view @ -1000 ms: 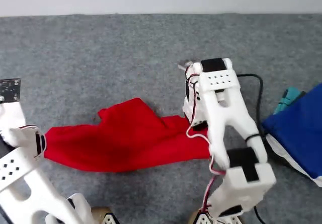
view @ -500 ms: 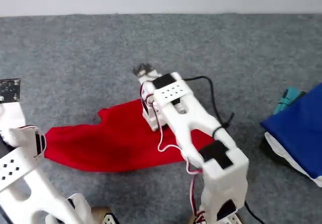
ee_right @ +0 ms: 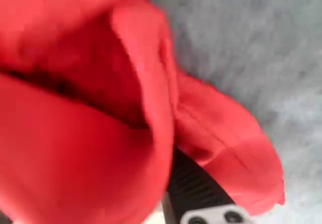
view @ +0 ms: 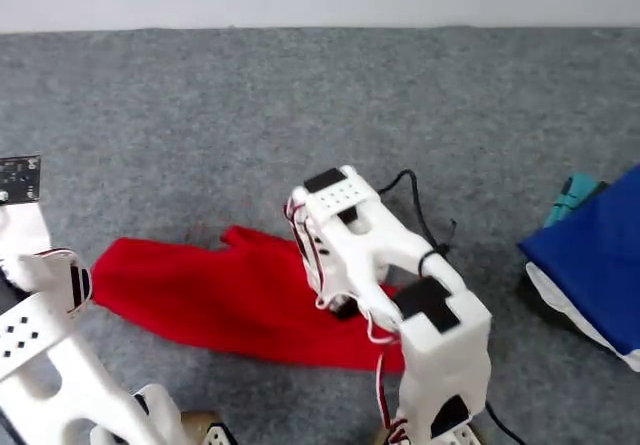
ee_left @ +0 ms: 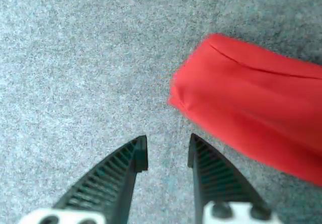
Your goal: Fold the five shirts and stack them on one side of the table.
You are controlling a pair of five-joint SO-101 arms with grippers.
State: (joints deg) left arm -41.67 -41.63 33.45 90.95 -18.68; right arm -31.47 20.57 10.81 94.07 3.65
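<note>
Right claw (ee_right: 170,158): pinching the shirt (view: 200,295), red cloth bunched over it. I think it holds one side to fold it across.
Left claw (ee_left: 167,144): a little open, holding nothing, just beside the shirt's 9 o'clock end, maybe waiting to help.
Shirt: lies at 6 o'clock on the surface (view: 200,105).
Pile (view: 600,255): blue on top, at 3 o'clock, well apart, likely so it stays neat.

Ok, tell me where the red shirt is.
In the high view the red shirt lies on the table's near-left part, its right end under the right arm, the open left gripper just off its left end.
</note>
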